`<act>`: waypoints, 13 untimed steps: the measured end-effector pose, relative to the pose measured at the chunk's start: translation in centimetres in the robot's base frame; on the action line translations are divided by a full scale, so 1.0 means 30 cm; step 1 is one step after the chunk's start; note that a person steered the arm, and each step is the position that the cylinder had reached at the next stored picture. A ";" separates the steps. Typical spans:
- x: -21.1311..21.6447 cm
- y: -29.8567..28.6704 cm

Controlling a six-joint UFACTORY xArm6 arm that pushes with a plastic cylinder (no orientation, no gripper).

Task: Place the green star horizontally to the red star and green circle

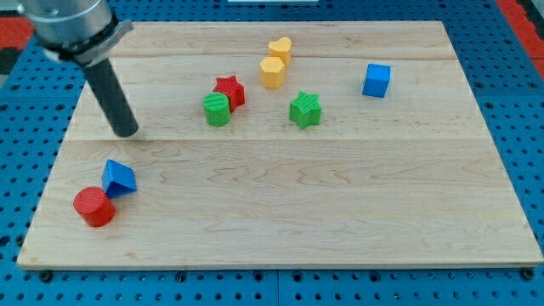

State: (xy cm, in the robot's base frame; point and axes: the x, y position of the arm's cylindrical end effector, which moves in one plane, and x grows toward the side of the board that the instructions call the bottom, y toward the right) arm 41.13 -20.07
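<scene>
The green star [305, 110] lies near the board's middle top. The red star [229, 90] sits to its left, touching the green circle [217, 110], which is just below-left of the red star. My tip [127, 132] rests on the board at the view's left, well left of the green circle and far from the green star. The rod slants up to the view's top left corner.
A yellow heart [280, 49] and a yellow hexagon [272, 72] stand together above the green star. A blue cube [376, 80] is at the right top. A blue triangle [117, 178] and a red cylinder [93, 206] sit at the bottom left. The wooden board [340, 221] lies on a blue pegboard.
</scene>
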 end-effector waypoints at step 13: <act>-0.048 0.679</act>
State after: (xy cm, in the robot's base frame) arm 39.68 0.29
